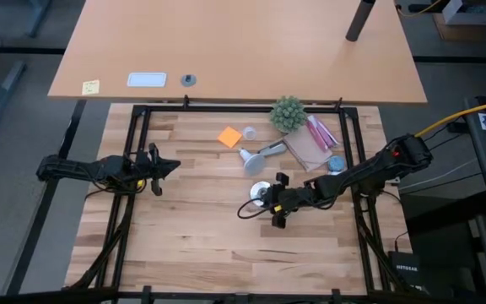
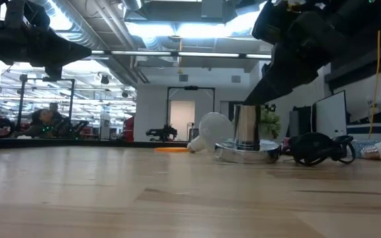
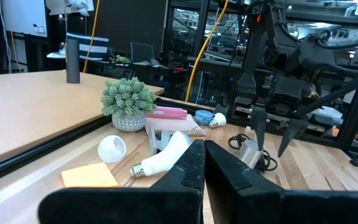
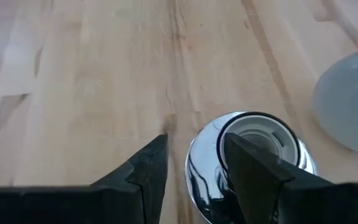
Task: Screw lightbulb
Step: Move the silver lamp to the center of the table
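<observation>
Lightbulb: the small white frosted pear-shaped bulb lies on its side on the pale wooden butcher-block table, its round head toward my socket base; nothing holds it. In the low view it shows just behind the base.

Socket base: the shiny silver round disc with an upright open socket stands near the bulb, its black cord coiled at its side. The socket mouth is empty, so I judge the screwing has not begun.

Right gripper: my right gripper hangs low over the base with fingers partly open, one finger over the socket rim and the other over bare wood beside it. It grips nothing. I read this as lining up to steady the base, though that is a guess.

Left gripper: my left gripper waits well apart at the table's left side, fingers pressed together and empty, pointed toward the clutter.

Surroundings: a small green potted plant, an orange square sticky pad and a pink-topped box sit beyond the bulb, clear of my reach path.

Risk: a lying bulb may roll when I touch it.
</observation>
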Action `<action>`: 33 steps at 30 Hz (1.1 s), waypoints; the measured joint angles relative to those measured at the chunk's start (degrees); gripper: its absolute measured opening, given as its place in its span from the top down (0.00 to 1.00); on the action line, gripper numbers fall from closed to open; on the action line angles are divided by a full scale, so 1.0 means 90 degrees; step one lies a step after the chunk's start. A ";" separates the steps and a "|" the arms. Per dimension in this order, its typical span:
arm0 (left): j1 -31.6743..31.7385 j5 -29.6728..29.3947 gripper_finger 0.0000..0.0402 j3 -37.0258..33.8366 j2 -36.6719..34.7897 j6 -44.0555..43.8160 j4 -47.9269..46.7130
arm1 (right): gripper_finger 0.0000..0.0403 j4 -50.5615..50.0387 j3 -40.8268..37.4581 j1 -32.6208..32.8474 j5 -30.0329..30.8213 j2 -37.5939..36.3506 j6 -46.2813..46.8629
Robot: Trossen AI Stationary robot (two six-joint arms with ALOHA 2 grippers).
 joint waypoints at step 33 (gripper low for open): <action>-0.0002 0.0000 1.00 -0.0002 0.0000 0.0001 -0.0001 | 0.75 -0.0489 0.0018 -0.0557 0.0057 -0.0032 0.0024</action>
